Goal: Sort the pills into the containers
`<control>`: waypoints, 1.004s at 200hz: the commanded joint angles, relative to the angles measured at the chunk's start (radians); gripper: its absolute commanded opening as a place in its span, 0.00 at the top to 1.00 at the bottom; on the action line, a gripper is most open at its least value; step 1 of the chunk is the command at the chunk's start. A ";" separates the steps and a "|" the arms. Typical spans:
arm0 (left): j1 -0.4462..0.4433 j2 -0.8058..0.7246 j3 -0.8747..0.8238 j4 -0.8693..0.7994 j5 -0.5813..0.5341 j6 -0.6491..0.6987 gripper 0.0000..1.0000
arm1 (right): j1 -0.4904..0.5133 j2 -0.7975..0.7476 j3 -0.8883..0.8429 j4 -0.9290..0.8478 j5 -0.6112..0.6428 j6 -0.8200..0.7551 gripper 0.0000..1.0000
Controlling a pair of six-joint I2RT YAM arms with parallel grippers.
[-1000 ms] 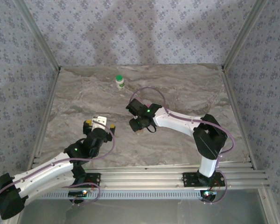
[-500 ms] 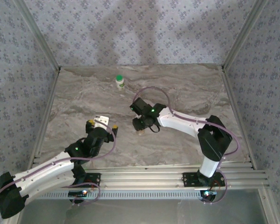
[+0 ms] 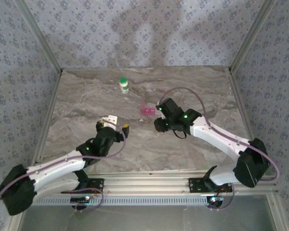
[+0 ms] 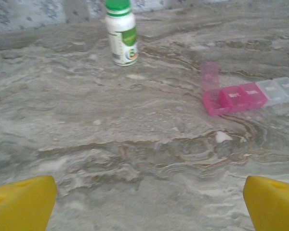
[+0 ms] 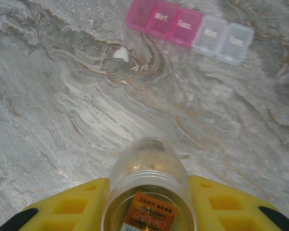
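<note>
My right gripper (image 5: 149, 199) is shut on a small clear amber-tinted vial (image 5: 148, 168), which it holds above the marble table. In the top view the right gripper (image 3: 160, 123) is just right of the pink-and-clear pill case (image 3: 146, 110). The same pill case (image 5: 189, 28) lies ahead of the vial, and one pink lid on the pill case (image 4: 241, 96) stands open. A white patch shows in the marble in front of the case. The white bottle with a green cap (image 3: 124, 85) stands upright further back. My left gripper (image 3: 114, 124) is open and holds nothing.
The marble tabletop (image 3: 197, 91) is ringed by aluminium rails and patterned walls. In the left wrist view the bottle (image 4: 121, 32) stands far left of the pill (image 4: 223, 136) case, with bare marble between them and my yellow fingertips (image 4: 20, 202).
The right jaws have closed on the vial, and the right arm has carried it rightward, uncovering the pill case. The left arm has reached a little forward and to the right.
</note>
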State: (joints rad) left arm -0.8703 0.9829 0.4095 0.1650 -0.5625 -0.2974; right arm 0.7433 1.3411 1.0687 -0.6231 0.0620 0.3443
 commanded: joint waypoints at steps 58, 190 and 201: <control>0.004 0.369 0.330 0.176 0.311 0.129 0.01 | -0.120 -0.283 -0.106 -0.088 -0.035 0.002 1.00; -0.022 0.571 0.350 0.468 0.732 0.376 0.04 | -0.265 -0.419 -0.132 -0.103 -0.202 0.021 1.00; -0.022 0.576 0.342 0.481 0.746 0.385 0.04 | -0.266 -0.420 -0.128 -0.104 -0.206 0.020 1.00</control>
State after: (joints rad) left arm -0.8833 1.5421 0.7647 0.5713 0.1177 0.0349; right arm 0.4835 0.9276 0.9222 -0.7223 -0.1127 0.3523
